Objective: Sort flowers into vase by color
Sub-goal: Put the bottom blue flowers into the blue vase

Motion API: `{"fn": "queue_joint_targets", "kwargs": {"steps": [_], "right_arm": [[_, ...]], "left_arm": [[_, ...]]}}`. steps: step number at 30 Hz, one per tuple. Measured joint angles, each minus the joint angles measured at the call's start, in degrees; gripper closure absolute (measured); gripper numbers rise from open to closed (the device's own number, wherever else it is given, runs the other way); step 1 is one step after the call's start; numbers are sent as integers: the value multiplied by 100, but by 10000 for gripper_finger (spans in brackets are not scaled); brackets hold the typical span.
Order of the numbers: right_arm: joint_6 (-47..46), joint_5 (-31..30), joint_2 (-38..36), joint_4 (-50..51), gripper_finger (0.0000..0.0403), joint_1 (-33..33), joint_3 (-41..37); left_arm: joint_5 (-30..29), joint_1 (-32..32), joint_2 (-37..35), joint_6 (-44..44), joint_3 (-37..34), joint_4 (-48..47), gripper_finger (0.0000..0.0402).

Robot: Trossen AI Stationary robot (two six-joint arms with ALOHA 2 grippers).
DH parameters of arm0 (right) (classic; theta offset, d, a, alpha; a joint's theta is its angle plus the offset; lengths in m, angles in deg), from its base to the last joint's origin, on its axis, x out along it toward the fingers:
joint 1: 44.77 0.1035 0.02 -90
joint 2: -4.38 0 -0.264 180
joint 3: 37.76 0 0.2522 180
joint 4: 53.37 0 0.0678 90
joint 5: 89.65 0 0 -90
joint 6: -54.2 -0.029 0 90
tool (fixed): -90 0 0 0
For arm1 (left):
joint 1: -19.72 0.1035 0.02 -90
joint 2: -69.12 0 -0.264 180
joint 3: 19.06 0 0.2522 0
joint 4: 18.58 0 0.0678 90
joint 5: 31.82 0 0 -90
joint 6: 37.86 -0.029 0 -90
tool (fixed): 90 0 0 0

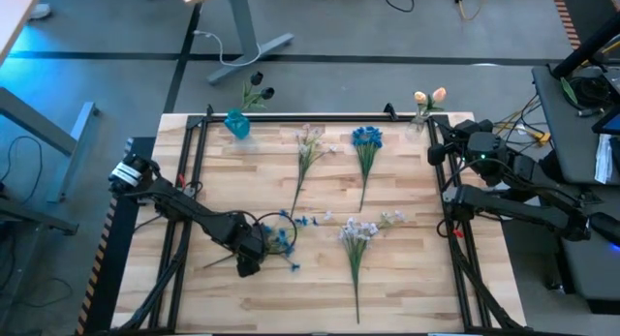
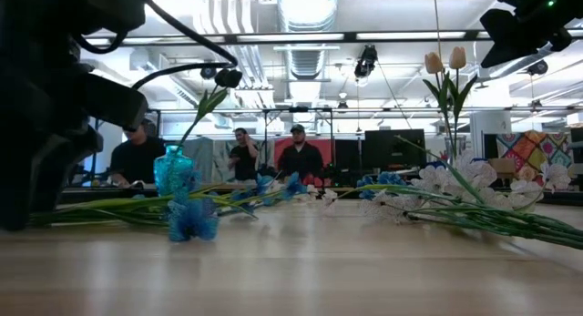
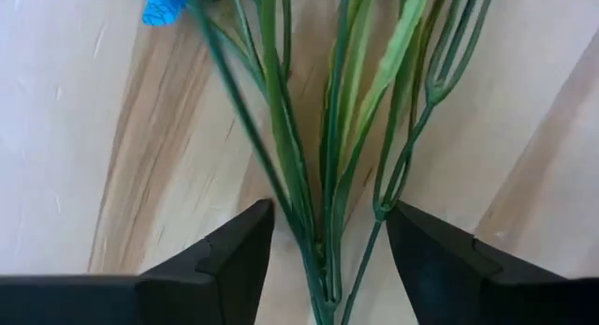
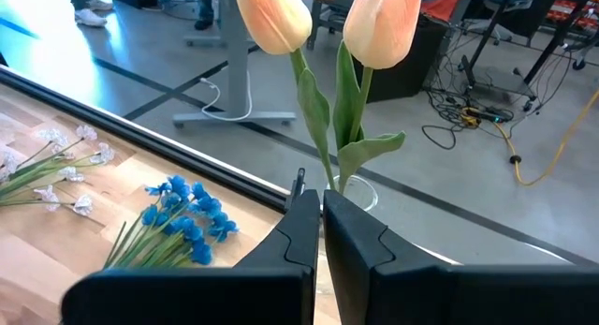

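Left wrist view shows the green stems of a blue sprig (image 3: pixel 328 175) running between the left gripper (image 3: pixel 328 255), whose fingers (image 3: pixel 234 259) stand well apart on either side of the bundle; the stems pass through the gap, though whether either pad touches them is hard to judge. From above, that gripper (image 1: pixel 250 249) sits low over the wooden table (image 1: pixel 407 288), on its near-left part, with the sprig's blue blossoms (image 1: pixel 281 234) splayed just beside it. Three more sprigs lie flat farther right: a pale sprig (image 1: pixel 308 152) and a second blue sprig (image 1: pixel 366 147) toward the far edge, and another pale sprig (image 1: pixel 356 241) nearer the middle. A blue vase (image 1: pixel 237 123) stands at the far-left edge with dark flowers (image 1: pixel 257 89) in it.

At the far-right corner two peach tulips (image 1: pixel 429 99) stand upright in a clear vase (image 4: pixel 356 189). The right gripper (image 4: pixel 321 222) is close to their stems, its fingers pressed together with almost no gap and nothing visibly between them. Beyond the table, people (image 2: pixel 299 157) stand in the room.
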Motion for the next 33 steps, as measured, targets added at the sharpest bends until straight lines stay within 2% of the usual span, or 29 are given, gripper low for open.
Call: {"fn": "queue_joint_targets", "kwargs": {"steps": [4, 9, 11, 16, 20, 26, 33], "right_arm": [[0, 0, 0, 1, 390, 0, 0], [-2, 0, 0, 0, 390, 0, 0], [-2, 0, 0, 0, 390, -1, 0], [-2, 0, 0, 2, 390, 0, 0], [-2, 0, 0, 0, 390, 0, 0], [-2, 0, 2, 0, 390, 0, -4], [-2, 0, 4, -2, 390, 0, -15]], "left_arm": [[-98, 0, -90, -385, -24, -13, 256], [-83, -2, -192, -1031, -34, 132, 368], [-186, -9, -272, -1148, -51, 228, 390], [-1064, 128, -807, -1424, -59, 731, 396], [-1577, 432, -1368, -1868, -220, 1552, 399], [-2158, 1096, -2407, -2876, -1115, 3577, 401], [-2468, 2243, -3629, -4228, -2503, 6409, 401]]}}
